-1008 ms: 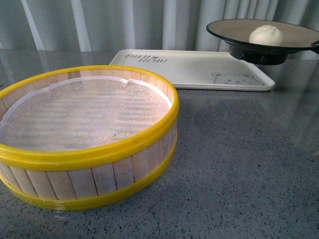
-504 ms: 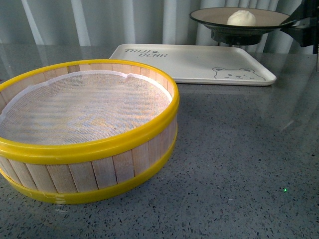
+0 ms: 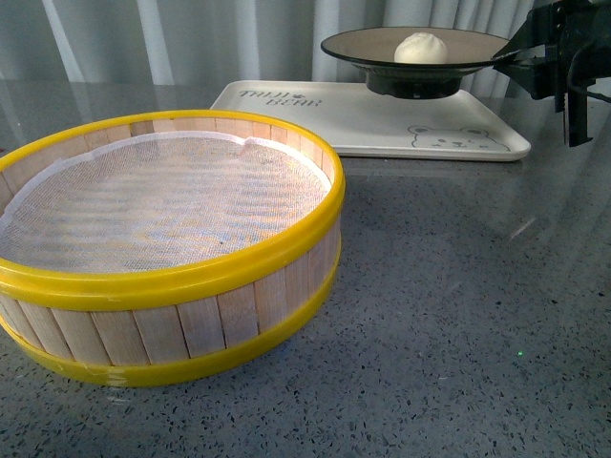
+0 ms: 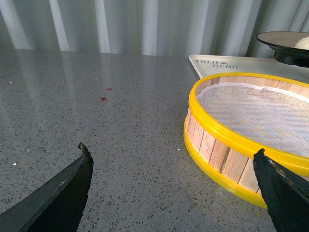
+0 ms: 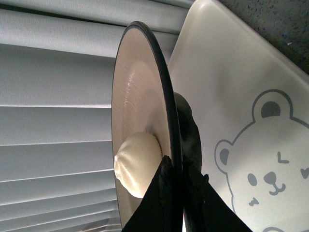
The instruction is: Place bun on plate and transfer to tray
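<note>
The white bun (image 3: 421, 47) rests in the black-rimmed tan plate (image 3: 363, 43), which hangs in the air just over the cream tray (image 3: 382, 124) with its bear drawing. My right gripper (image 3: 506, 57) is shut on the plate's right rim. In the right wrist view its fingertips (image 5: 175, 166) pinch the plate's rim (image 5: 164, 96), with the bun (image 5: 137, 164) beside them and the tray (image 5: 251, 121) beneath. My left gripper (image 4: 171, 157) hangs open over bare table beside the steamer basket, holding nothing.
A big yellow-rimmed wooden steamer basket (image 3: 162, 248) lined with white cloth fills the front left of the grey speckled table (image 3: 458, 286). Its side also shows in the left wrist view, where the steamer basket (image 4: 241, 135) is close to one finger. White curtains hang behind.
The right gripper has carried the plate with the bun leftward and slightly lower, from beyond the tray's right end to over the tray's right half. The camera's view has shifted a little.
</note>
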Controlling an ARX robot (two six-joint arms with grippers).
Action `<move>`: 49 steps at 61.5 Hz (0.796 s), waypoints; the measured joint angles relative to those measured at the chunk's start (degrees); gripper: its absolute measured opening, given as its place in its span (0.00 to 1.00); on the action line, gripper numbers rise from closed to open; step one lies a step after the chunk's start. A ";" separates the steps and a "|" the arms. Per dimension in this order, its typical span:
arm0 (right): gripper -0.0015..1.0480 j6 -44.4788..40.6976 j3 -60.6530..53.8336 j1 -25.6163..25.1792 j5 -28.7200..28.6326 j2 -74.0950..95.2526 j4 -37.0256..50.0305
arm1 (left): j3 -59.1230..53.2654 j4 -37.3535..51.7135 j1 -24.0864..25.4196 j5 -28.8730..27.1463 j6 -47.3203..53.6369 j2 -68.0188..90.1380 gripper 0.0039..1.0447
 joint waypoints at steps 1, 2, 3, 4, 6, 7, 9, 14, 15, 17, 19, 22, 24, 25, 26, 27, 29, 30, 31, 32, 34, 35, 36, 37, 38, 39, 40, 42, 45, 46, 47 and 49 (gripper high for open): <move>0.02 -0.02 0.00 0.00 0.04 0.07 0.00 | 0.00 0.00 0.00 0.00 0.00 0.00 0.94; 0.02 -0.02 0.00 -0.02 0.11 0.13 0.00 | 0.00 0.00 0.00 0.00 0.00 0.00 0.94; 0.02 -0.02 0.00 -0.02 0.17 0.26 0.00 | 0.00 0.00 0.00 0.00 0.00 0.00 0.94; 0.02 -0.04 0.00 -0.02 0.24 0.37 0.00 | 0.00 0.00 0.00 0.00 0.00 0.00 0.94; 0.02 -0.02 0.00 -0.02 0.26 0.59 -0.04 | 0.00 0.00 0.00 0.00 0.00 0.00 0.94; 0.02 -0.02 0.00 -0.02 0.24 0.72 -0.09 | 0.00 0.00 0.00 -0.02 0.00 0.00 0.94; 0.02 -0.04 0.00 0.00 0.22 0.90 -0.09 | 0.00 0.00 0.00 0.00 0.00 0.00 0.94; 0.02 -0.26 -0.07 0.04 0.26 1.42 -0.24 | 0.00 0.00 0.00 0.00 0.00 0.00 0.94; 0.02 -0.24 -0.07 0.04 0.26 1.46 -0.24 | 0.00 0.00 0.00 -0.02 0.00 0.00 0.94; 0.02 -0.28 -0.11 0.09 0.24 1.70 -0.24 | 0.00 0.00 0.00 0.00 0.00 0.00 0.94; 0.02 -0.33 -0.20 0.13 0.24 1.81 -0.31 | 0.00 0.00 0.00 0.00 0.00 0.00 0.94; 0.02 -0.48 -0.35 0.24 0.31 1.88 -0.55 | 0.00 0.00 0.00 0.00 0.00 0.00 0.94; 0.02 -0.57 -0.44 0.26 0.31 1.88 -0.61 | 0.00 0.00 0.00 0.00 0.00 0.00 0.94; 0.02 -0.59 -0.46 0.31 0.33 1.88 -0.68 | 0.00 0.00 0.00 0.00 0.00 0.00 0.94; 0.02 -0.63 -0.48 0.33 0.35 1.88 -0.72 | 0.00 0.00 0.00 0.00 0.00 0.00 0.94; 0.02 -0.68 -0.50 0.33 0.37 1.88 -0.79 | 0.00 0.00 0.00 0.00 0.00 0.00 0.94; 0.02 -0.68 -0.50 0.35 0.44 1.88 -0.85 | 0.00 0.00 0.00 0.00 0.00 0.00 0.94; 0.02 -0.72 -0.52 0.37 0.48 1.88 -0.92 | 0.00 0.00 0.00 0.00 0.00 0.00 0.94; 0.02 -0.72 -0.52 0.37 0.50 1.88 -0.96 | 0.00 0.00 0.00 0.00 0.00 0.00 0.94; 0.02 -0.74 -0.52 0.39 0.55 1.88 -1.01 | 0.00 0.00 0.00 0.00 0.00 0.00 0.94; 0.02 -0.81 -0.52 0.42 0.59 1.88 -1.07 | 0.00 0.00 0.00 0.00 0.00 0.00 0.94; 0.02 -0.85 -0.52 0.42 0.61 1.88 -1.22 | 0.00 0.00 0.00 0.00 0.00 0.00 0.94; 0.02 -0.87 -0.52 0.42 0.63 1.88 -1.31 | 0.00 0.00 0.00 0.00 0.00 0.00 0.94; 0.02 -0.94 -0.52 0.44 0.66 1.88 -1.46 | 0.00 0.00 0.00 0.00 0.00 0.00 0.94; 0.02 -1.01 -0.52 0.44 0.70 1.88 -1.60 | 0.00 0.00 0.00 0.00 0.00 0.00 0.94; 0.02 -1.09 -0.52 0.46 0.74 1.88 -1.86 | 0.00 0.00 0.00 0.00 0.00 0.00 0.94; 0.02 -1.11 -0.52 0.48 0.76 1.88 -1.97 | 0.00 0.00 0.00 0.00 0.00 0.00 0.94; 0.02 -1.25 -0.52 0.50 0.79 1.88 -2.29 | 0.00 0.00 0.00 0.00 0.00 0.00 0.94; 0.02 -1.38 -0.52 0.57 0.85 1.90 -2.78 | 0.00 0.00 0.00 0.00 0.00 0.00 0.94; 0.02 -1.33 -0.52 0.59 0.85 1.90 -2.86 | 0.00 0.00 0.00 0.00 0.00 0.00 0.94; 0.02 -1.33 -0.52 0.59 0.85 1.90 -2.86 | 0.00 0.00 0.00 0.00 0.00 0.00 0.94; 0.02 -1.36 -0.52 0.59 0.85 1.92 -2.86 | 0.00 0.00 0.00 0.00 0.00 0.00 0.94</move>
